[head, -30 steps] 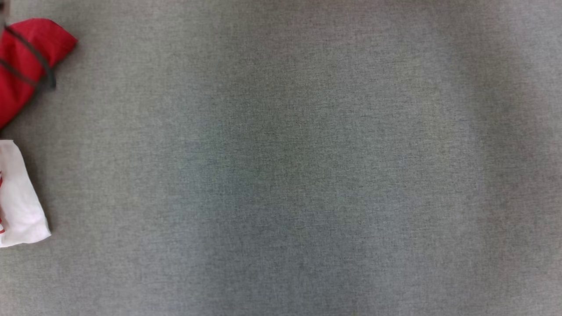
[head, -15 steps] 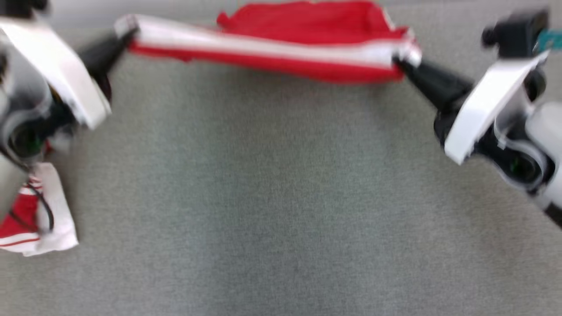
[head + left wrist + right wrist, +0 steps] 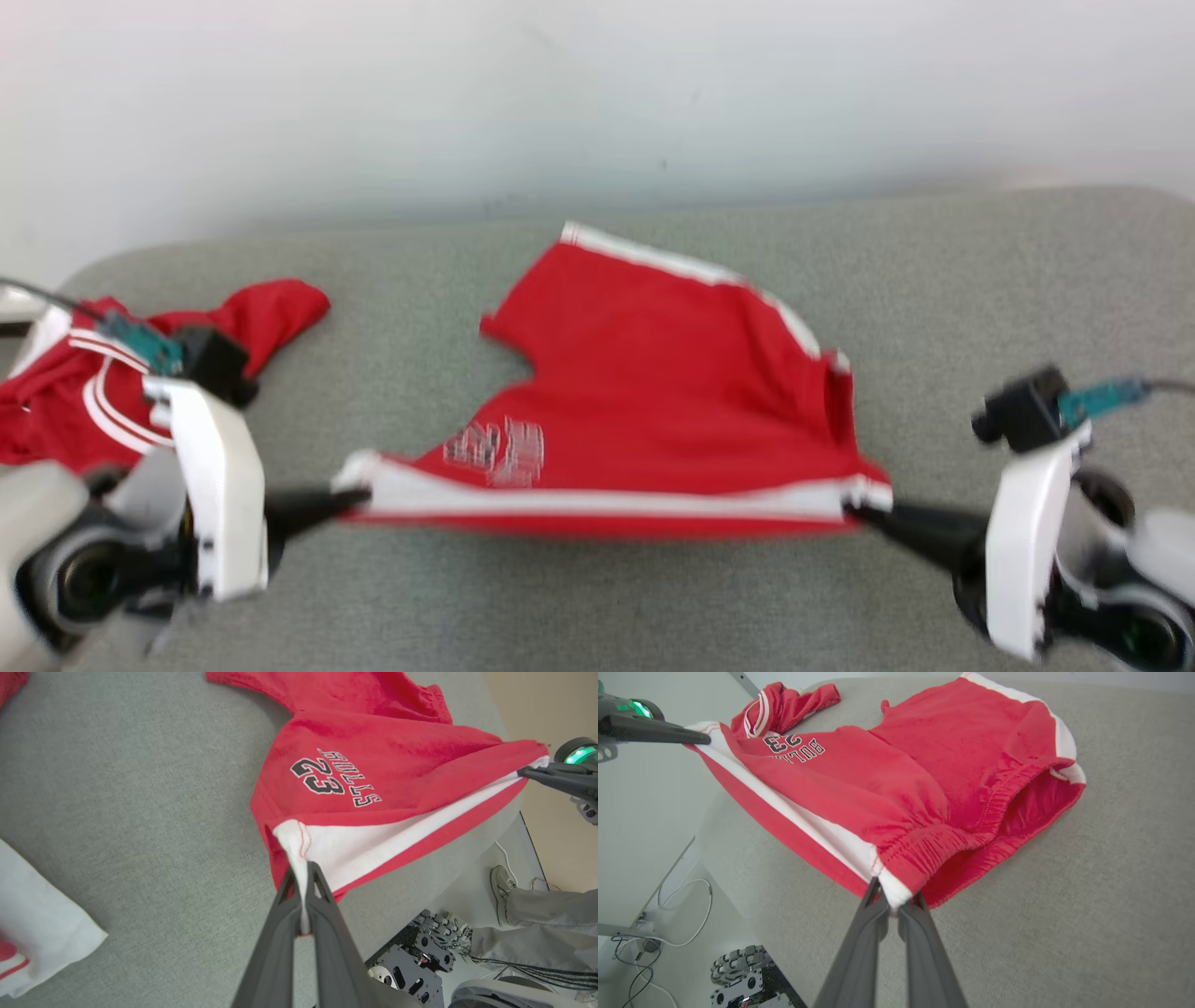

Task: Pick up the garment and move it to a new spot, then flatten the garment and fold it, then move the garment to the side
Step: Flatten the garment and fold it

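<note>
Left gripper (image 3: 347, 499) pinches the red shorts (image 3: 653, 392) at their eight-o'clock corner, fingers pressed tight on the cloth. Right gripper (image 3: 857, 511) nips the four-o'clock waistband corner just as tightly; the rest drapes toward twelve o'clock on the table (image 3: 597, 607).

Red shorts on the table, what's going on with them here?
The robot has the red shorts pinched in both hands: the left hand grips the leg-hem end of the white side stripe, the right hand the waistband end. That edge is pulled taut between them, while the far side rests on the grey table. Another red garment lies crumpled at the robot's left.
</note>
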You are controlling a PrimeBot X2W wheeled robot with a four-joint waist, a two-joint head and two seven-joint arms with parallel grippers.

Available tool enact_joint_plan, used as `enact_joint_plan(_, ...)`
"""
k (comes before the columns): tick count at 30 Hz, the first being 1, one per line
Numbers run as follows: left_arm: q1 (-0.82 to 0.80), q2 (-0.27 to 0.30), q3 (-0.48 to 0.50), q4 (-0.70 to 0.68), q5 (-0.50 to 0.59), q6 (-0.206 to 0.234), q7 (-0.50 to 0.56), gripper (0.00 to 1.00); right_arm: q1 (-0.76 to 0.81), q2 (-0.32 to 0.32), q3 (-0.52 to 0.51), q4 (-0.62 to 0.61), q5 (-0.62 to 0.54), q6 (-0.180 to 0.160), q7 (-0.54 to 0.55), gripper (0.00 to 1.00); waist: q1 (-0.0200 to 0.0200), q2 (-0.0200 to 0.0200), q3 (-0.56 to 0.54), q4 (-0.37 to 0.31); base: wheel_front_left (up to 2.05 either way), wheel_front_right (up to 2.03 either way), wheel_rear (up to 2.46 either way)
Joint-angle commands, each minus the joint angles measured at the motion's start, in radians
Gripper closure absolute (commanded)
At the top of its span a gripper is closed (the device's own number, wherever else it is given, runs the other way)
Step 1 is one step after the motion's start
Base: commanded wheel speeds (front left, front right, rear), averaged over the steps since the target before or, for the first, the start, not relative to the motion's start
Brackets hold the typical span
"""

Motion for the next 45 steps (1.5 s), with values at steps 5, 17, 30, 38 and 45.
enact_joint_plan(5,0.077,0.095,-0.022,-0.149,-0.055,0.050,0.043,1.00,0.095,-0.060,0.010,-0.096,0.022,-0.002,0.035,1.00,0.0005,0.0000,-0.049,-0.002,0.00,0.00,0.00)
enact_joint_plan(17,0.047,0.130,0.022,-0.204,-0.098,0.079,0.043,1.00,0.116,-0.057,-0.061,-0.132,0.062,-0.002,-0.014,1.00,0.0005,0.0000,0.013,-0.048,0.00,0.00,0.00)
enact_joint_plan(30,-0.207,-0.025,0.082,0.058,0.100,-0.003,0.011,1.00,0.026,0.067,-0.174,0.050,0.113,-0.003,-0.107,1.00,0.0005,0.0000,0.229,-0.113,0.00,0.00,0.00)
enact_joint_plan(38,-0.367,-0.128,0.101,0.222,0.189,-0.042,-0.006,1.00,-0.035,0.142,-0.205,0.128,0.125,-0.002,-0.125,1.00,0.0005,0.0000,0.341,-0.172,0.00,0.00,0.00)
enact_joint_plan(45,-0.441,-0.177,0.102,0.359,0.237,-0.068,-0.028,1.00,-0.075,0.202,-0.203,0.150,0.123,-0.002,-0.115,1.00,0.0005,0.0000,0.400,-0.221,0.00,0.00,0.00)
